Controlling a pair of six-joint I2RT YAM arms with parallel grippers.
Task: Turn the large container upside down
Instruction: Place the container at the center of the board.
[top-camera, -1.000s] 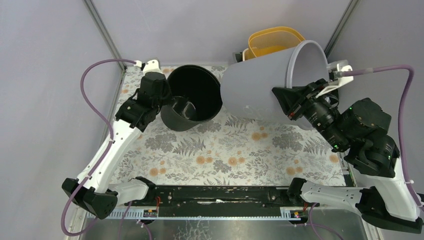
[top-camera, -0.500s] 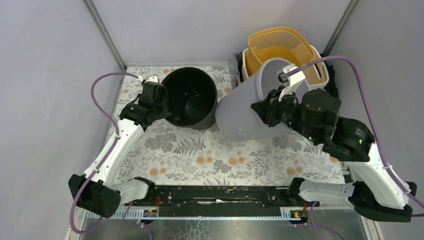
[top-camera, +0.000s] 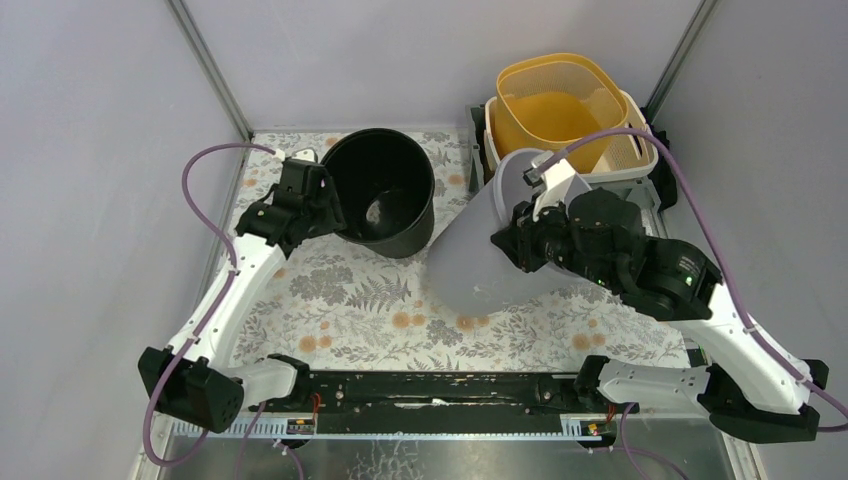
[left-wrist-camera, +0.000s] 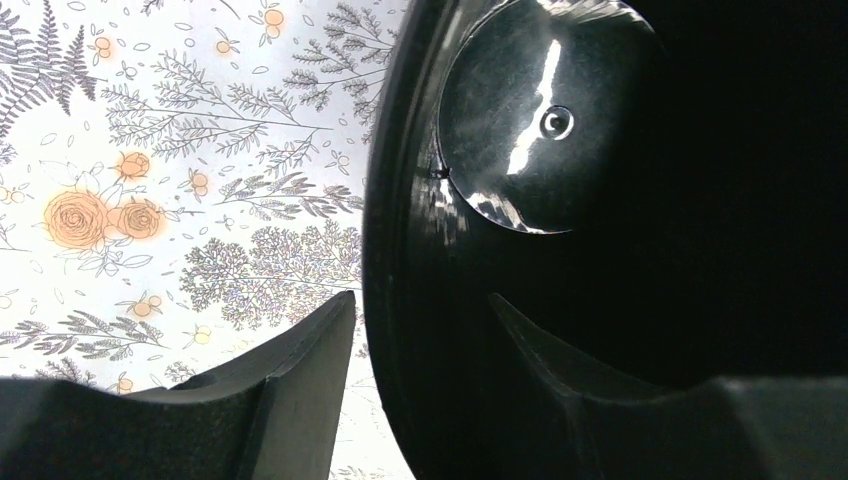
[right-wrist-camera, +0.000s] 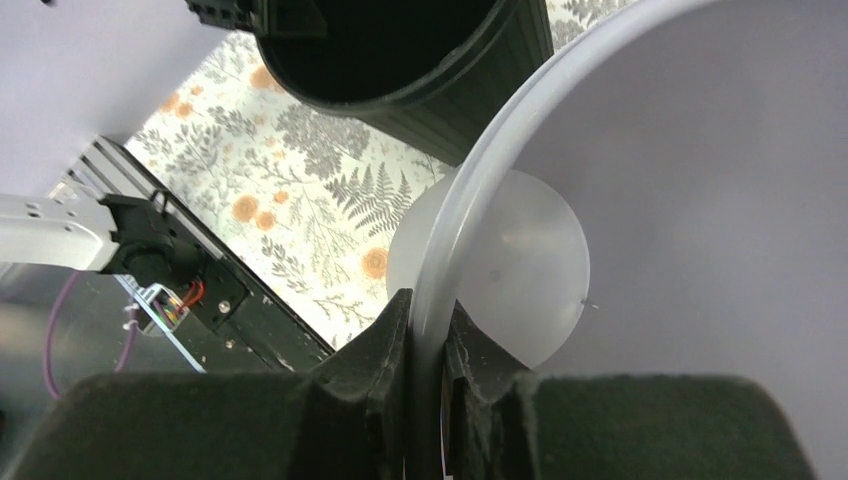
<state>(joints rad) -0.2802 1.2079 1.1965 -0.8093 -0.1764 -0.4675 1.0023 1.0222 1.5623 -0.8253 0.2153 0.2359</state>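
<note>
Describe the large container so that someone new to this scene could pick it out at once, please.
On the floral table cover, look right of the black bucket and in front of the yellow basket. There sits the pale grey bucket, its rim pinched by the right gripper. It alone is pale and tilted; its neighbours stand upright.

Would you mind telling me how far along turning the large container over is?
Done: the right gripper is clamped on the rim of the large container. In hand: it leans, base low by the floral mat, mouth toward the yellow basket. Left: its mouth does not face down, so flipping and release remain. The left gripper straddles the rim of the black pot.
</note>
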